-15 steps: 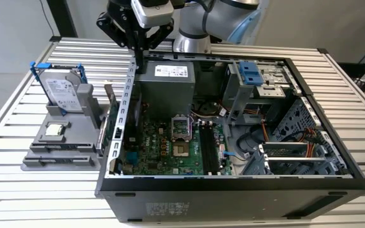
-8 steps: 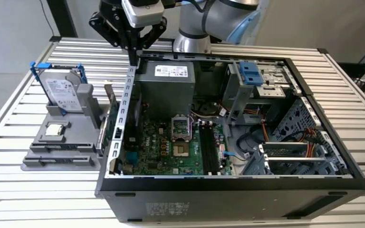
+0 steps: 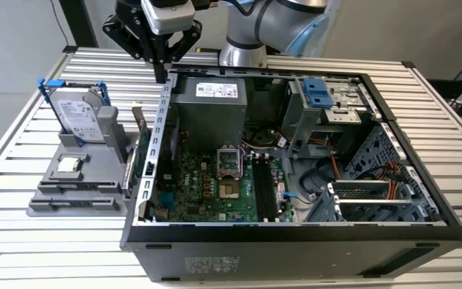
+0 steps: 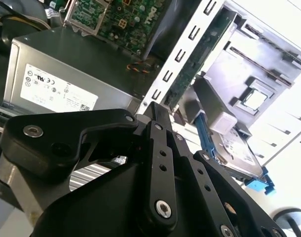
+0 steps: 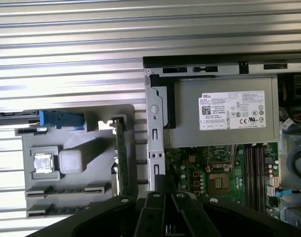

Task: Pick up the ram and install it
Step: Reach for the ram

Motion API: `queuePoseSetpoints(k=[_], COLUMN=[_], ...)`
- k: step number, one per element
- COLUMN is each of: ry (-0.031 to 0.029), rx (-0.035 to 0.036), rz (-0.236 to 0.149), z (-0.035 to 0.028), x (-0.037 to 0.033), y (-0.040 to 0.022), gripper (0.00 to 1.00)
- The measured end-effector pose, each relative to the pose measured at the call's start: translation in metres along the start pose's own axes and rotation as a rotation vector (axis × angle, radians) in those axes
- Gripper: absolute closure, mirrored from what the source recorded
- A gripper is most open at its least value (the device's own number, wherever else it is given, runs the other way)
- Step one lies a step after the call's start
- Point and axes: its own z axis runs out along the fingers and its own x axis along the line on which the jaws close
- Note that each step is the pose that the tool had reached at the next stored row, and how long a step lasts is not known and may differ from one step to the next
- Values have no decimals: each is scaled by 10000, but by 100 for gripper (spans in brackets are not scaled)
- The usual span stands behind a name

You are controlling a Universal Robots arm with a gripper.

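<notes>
The ram (image 3: 141,129) is the thin dark sticks standing on edge in the long low slots at the front of a grey holder (image 3: 79,192), beside the open computer case on the exterior view's left. It also appears as thin dark sticks in both wrist views (image 5: 121,158) (image 4: 197,59). My gripper (image 3: 161,75) hangs above the case's back corner, apart from the ram. Its black fingers (image 5: 163,185) point down, shut with nothing between them. The black motherboard slots (image 3: 263,186) (image 5: 254,163) lie inside the case.
On the grey holder, a silver hard drive (image 3: 82,117) in a blue frame stands upright, with a small square processor chip (image 3: 70,164) lying in front of it. The power supply (image 5: 224,111) fills the case's back corner. The case wall (image 3: 157,150) runs close along a green expansion card. Everything rests on a slatted metal table (image 3: 22,241).
</notes>
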Motion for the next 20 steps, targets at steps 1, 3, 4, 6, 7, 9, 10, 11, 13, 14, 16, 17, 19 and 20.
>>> queuePoseSetpoints(k=[1, 3, 4, 6, 7, 9, 10, 11, 13, 14, 16, 17, 19, 20], ry=[0, 0, 0, 0, 0, -1, 0, 0, 0, 0, 0, 0, -1, 0], rx=[0, 0, 0, 0, 0, -1, 0, 0, 0, 0, 0, 0, 0, 0], rz=[0, -1, -1, 0, 0, 0, 0, 0, -1, 0, 0, 0, 1, 0], z=[0, -1, -2, -2, -3, -4, -4, -5, -6, -6, -7, -7, -8, -8], x=[18, 54, 72, 111, 132, 176, 196, 216, 255, 273, 309, 327, 360, 375], y=[-1, -4, -5, -8, -9, -13, -14, -15, -18, -19, -22, -23, -26, -27], gripper=[100, 100, 100, 100, 100, 100, 100, 100, 100, 100, 100, 100, 100, 100])
